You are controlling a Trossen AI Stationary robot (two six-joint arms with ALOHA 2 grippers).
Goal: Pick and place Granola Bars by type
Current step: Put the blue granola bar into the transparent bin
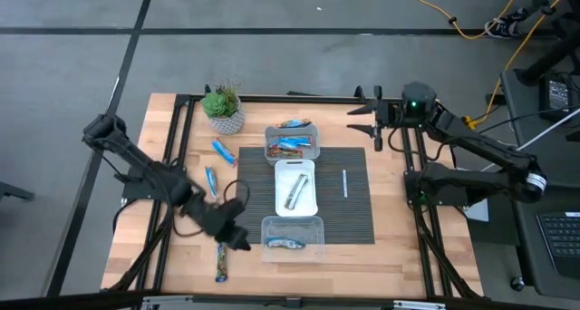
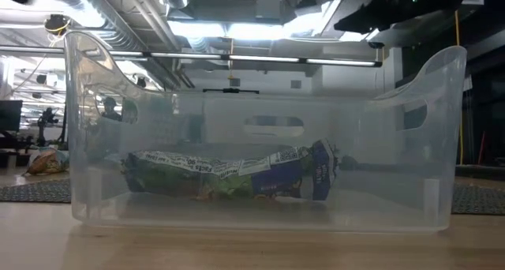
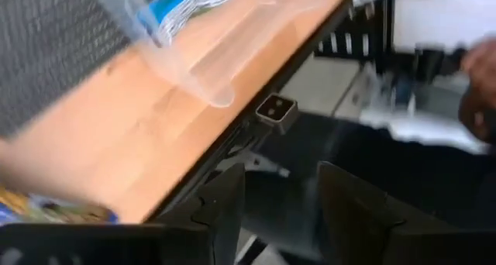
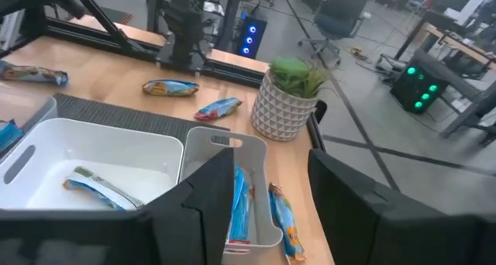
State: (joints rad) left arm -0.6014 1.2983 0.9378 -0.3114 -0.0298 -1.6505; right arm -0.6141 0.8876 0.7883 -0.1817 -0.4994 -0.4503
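Granola bars in shiny wrappers lie about. One sits in the near clear tub [image 1: 292, 237], where the low view shows it [image 2: 229, 175]. Another is in the white middle tub [image 1: 294, 188], and blue ones are in the far tub [image 1: 292, 145]. Loose bars lie on the wood [image 1: 223, 151], [image 1: 211, 180], [image 1: 220, 263] and behind the far tub [image 1: 294, 124]. My left gripper [image 1: 240, 240] hovers open and empty at the near tub's left end [image 3: 279, 211]. My right gripper [image 1: 367, 120] waits open at the table's far right [image 4: 271, 211].
A potted plant [image 1: 224, 109] stands at the far left of the table. A thin white stick [image 1: 344, 183] lies on the dark mat [image 1: 353, 210], right of the white tub. The table's near edge [image 3: 232, 125] runs close under my left gripper.
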